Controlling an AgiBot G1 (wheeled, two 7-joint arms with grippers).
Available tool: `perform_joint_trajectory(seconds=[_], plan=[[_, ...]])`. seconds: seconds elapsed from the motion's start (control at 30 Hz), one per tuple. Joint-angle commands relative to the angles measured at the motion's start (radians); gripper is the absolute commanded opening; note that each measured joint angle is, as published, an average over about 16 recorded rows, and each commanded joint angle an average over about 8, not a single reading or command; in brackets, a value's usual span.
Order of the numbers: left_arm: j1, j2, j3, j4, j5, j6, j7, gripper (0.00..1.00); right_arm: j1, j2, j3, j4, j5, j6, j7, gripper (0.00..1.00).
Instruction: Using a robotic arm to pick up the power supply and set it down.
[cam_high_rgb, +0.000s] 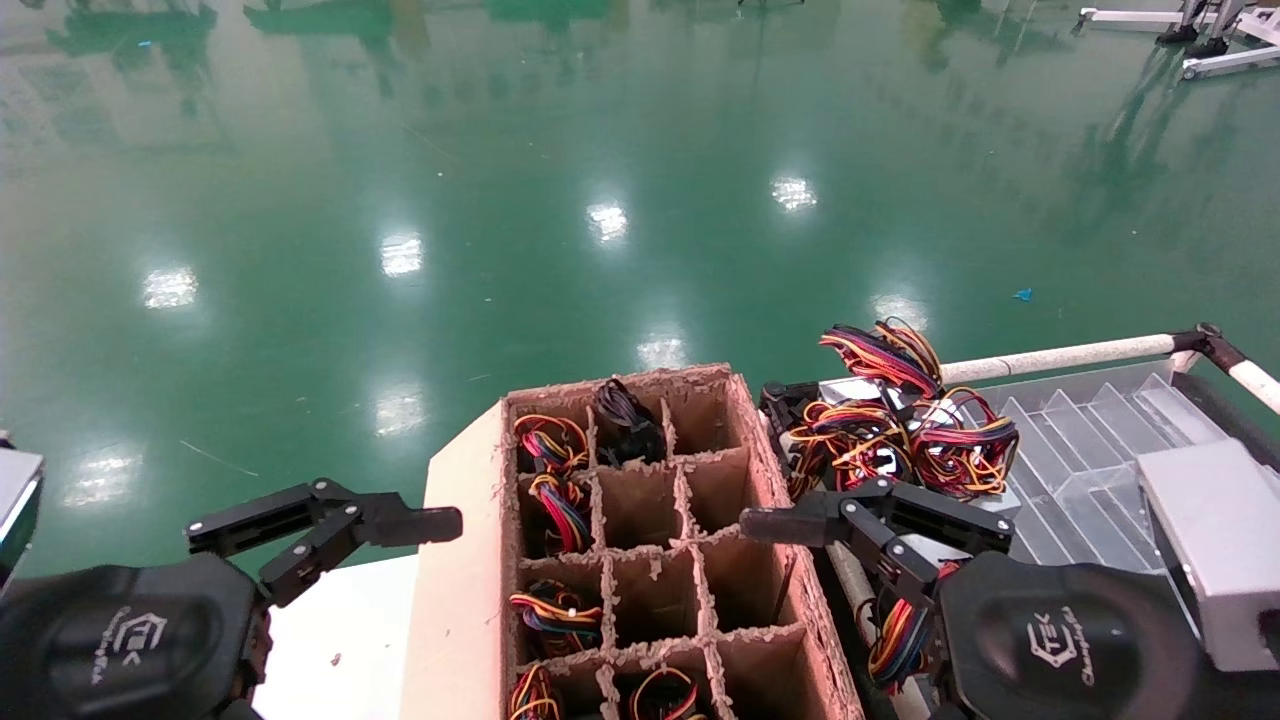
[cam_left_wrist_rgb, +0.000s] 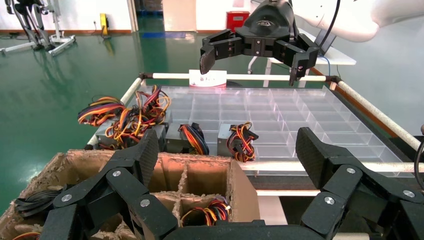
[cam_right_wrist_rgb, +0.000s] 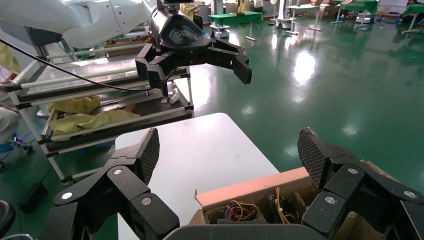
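Several power supplies lie bunched on the clear tray to the right, their red, yellow and black wires tangled on top. Two more units sit apart near the tray's edge. Other wire bundles show inside cells of the brown cardboard divider box. My left gripper hovers open and empty beside the box's left wall. On the opposite side my right gripper hangs open and empty, between box and tray. The two face each other across the box, as the right gripper and left gripper show in the wrist views.
The box stands on a white table whose bare part lies to its left. A white pipe rail frames the tray. A shelf rack with yellow cloths stands behind the left arm. Green floor stretches ahead.
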Motion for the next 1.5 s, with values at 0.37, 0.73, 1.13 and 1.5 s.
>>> perform_joint_trajectory(seconds=[0.37, 0.73, 1.13, 1.5], plan=[[0.0, 0.0, 0.0, 0.0, 0.0, 0.0, 0.0, 0.0, 0.0, 0.0, 0.0, 0.0, 0.0, 0.0, 0.0, 1.0], [0.0, 0.0, 0.0, 0.0, 0.0, 0.0, 0.0, 0.0, 0.0, 0.0, 0.0, 0.0, 0.0, 0.0, 0.0, 1.0], [0.0, 0.0, 0.0, 0.0, 0.0, 0.0, 0.0, 0.0, 0.0, 0.0, -0.001, 0.0, -0.001, 0.0, 0.0, 1.0], [0.0, 0.0, 0.0, 0.001, 0.0, 0.0, 0.0, 0.0, 0.028, -0.021, -0.078, -0.014, -0.188, 0.028, -0.013, 1.0]])
